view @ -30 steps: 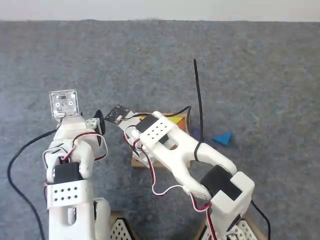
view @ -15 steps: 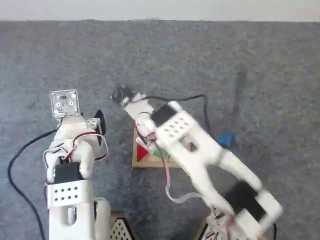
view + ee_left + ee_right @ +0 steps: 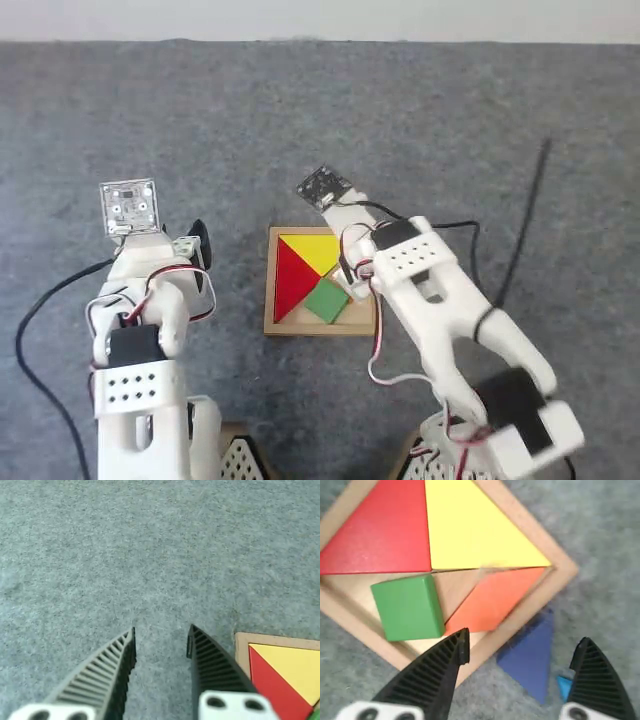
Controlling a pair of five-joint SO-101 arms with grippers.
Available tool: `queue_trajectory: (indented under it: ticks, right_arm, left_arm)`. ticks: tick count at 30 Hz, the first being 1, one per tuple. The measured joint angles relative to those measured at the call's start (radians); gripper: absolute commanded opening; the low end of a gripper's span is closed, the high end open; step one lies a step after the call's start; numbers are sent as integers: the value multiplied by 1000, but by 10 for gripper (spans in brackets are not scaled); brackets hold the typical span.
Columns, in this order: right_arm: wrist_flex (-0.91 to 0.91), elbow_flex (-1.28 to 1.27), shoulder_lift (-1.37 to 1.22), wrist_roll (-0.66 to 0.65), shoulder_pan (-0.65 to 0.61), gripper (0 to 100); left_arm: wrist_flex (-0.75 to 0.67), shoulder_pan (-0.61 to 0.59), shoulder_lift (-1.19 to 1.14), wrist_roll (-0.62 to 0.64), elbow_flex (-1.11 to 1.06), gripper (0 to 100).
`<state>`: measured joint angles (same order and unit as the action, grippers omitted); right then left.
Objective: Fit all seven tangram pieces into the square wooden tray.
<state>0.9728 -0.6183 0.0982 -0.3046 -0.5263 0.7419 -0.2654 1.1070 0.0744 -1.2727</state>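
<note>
On grey felt [image 3: 500, 120], your tray [image 3: 269, 285] holds four pieces [image 3: 470, 525]; a blue triangle [image 3: 532, 655] lies just outside its rim. Right gripper [image 3: 522, 640] above the tray's right edge and left gripper [image 3: 161, 629] left of it both gape empty.

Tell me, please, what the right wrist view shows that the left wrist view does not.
The right wrist view adds the green square and the orange parallelogram in the wooden tray, the dark blue triangle on the carpet beside it, and the right end effector, open. The left wrist view adds the left end effector, open over bare carpet. Both share the tray, the red triangle and the yellow triangle.
</note>
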Motion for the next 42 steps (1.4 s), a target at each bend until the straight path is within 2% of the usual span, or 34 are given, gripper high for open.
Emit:
queue_trajectory:
  ticks: [19, 26, 34, 42]
  right_arm:
    - [-31, -8, -44, 32, -153, 329]
    - [-29, -8, -51, 9, -26, 329]
    - [-46, 64, -169, -12, 6, 329]
    - [-35, 157, -216, -11, 94, 329]
  left_arm:
    - [-18, 2, 0, -2, 0, 163]
    - [-18, 2, 0, -2, 0, 163]
    - [-18, 2, 0, -2, 0, 163]
    - [-18, 2, 0, -2, 0, 163]
